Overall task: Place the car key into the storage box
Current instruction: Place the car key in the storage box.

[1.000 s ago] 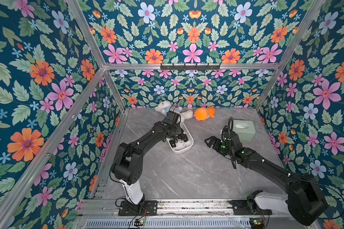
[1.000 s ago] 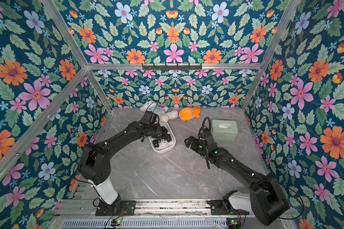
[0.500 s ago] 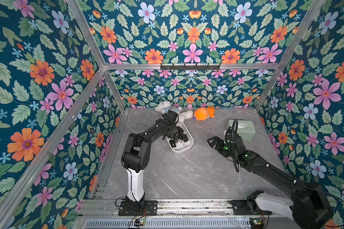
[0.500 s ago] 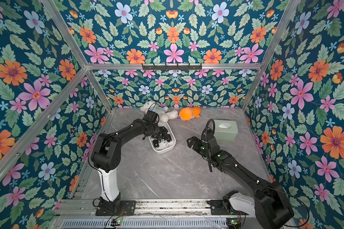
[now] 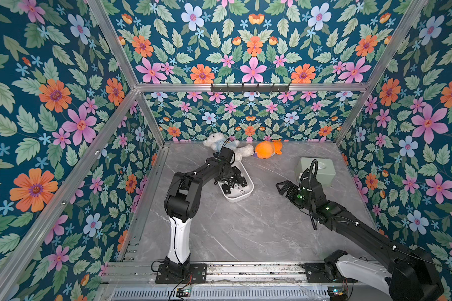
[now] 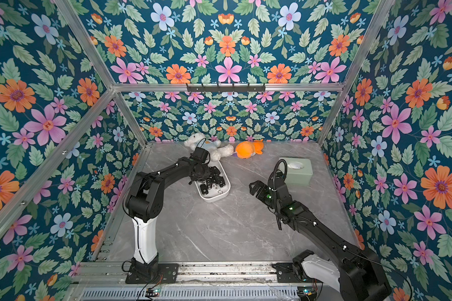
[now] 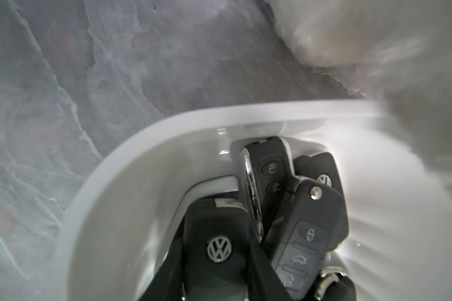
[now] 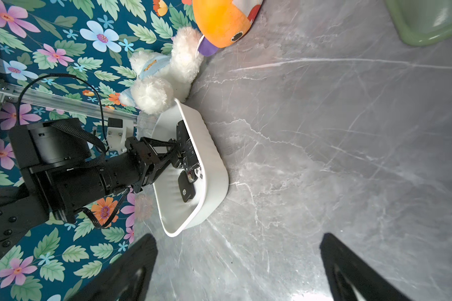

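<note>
White plastic: in both top views the storage box (image 5: 242, 200) sits on the grey marbled tabletop (image 5: 245, 234), with its far end just beside a white plush bear (image 5: 219, 142). The left gripper (image 5: 232, 179) reaches down into the box among black keys. The right gripper (image 5: 282, 185) hangs well apart, over bare tabletop.

Left wrist view: the box rim (image 7: 141, 135) curves round several stacked keys (image 7: 308, 234), one of them standing on edge. Two dark gripper fingers can be made out at the bottom edge, either side of a VW key.

Right wrist view: the left gripper (image 8: 176, 151) has its tips at a car key (image 8: 184, 140) lying inside the box, close to the long wall. Whether the jaws pinch it or are clear of it, I cannot tell. The right gripper (image 8: 238, 238) is spread wide and empty.

Judgement: this is the release step. Open the jaws fully before any lift. Rise straight up, so that no fingertip hooks a neighbouring key or ring. Avoid dragging against the wall, since the light box would likely slide or tip. Keep the wrist off the bear.
</note>
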Available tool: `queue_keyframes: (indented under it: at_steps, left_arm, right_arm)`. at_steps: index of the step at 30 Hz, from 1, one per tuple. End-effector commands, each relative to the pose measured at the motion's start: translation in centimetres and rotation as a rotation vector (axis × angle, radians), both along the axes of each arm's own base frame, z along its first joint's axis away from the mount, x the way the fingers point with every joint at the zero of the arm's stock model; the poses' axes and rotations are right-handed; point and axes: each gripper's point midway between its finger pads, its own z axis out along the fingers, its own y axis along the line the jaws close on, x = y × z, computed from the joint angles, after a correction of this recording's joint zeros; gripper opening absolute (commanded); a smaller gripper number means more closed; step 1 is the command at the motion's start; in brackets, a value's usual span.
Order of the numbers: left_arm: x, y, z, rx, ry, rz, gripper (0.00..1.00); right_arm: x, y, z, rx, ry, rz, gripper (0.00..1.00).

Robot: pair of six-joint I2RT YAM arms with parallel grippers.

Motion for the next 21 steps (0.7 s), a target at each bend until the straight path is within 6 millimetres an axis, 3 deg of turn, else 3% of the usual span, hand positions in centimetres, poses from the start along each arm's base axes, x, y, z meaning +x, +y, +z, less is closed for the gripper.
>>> queue_keyframes:
  at_steps: [1,6,10,16,19,21]
  left_arm:
    - [-0.2,0.5,0.3,0.016,0.003,0.009,0.48]
    - [-0.2,0.6,2.4,0.008,-0.037,0.006,0.62]
    - [-0.1,0.5,5.4,-0.020,-0.102,-0.012,0.75]
    - [-1.2,1.5,10.2,-0.036,-0.212,-0.006,0.84]
    - [-2.3,2.3,11.6,-0.030,-0.240,-0.003,0.97]
    - [-3.2,2.9,11.8,-0.027,-0.247,0.006,0.99]
  right_arm:
    - [0.2,-0.6,-0.2,-0.012,-0.001,-0.038,0.99]
    - [0.7,-2.4,-0.3,-0.095,-0.037,-0.095,0.99]
    - [1.7,-5.7,0.4,-0.155,-0.129,-0.189,0.99]
    - [3.8,-13.8,2.1,-0.298,-0.299,-0.405,0.99]
    - [3.7,-18.1,1.9,-0.423,-0.336,-0.531,0.99]
    - [3.4,-20.3,1.4,-0.496,-0.343,-0.598,0.99]
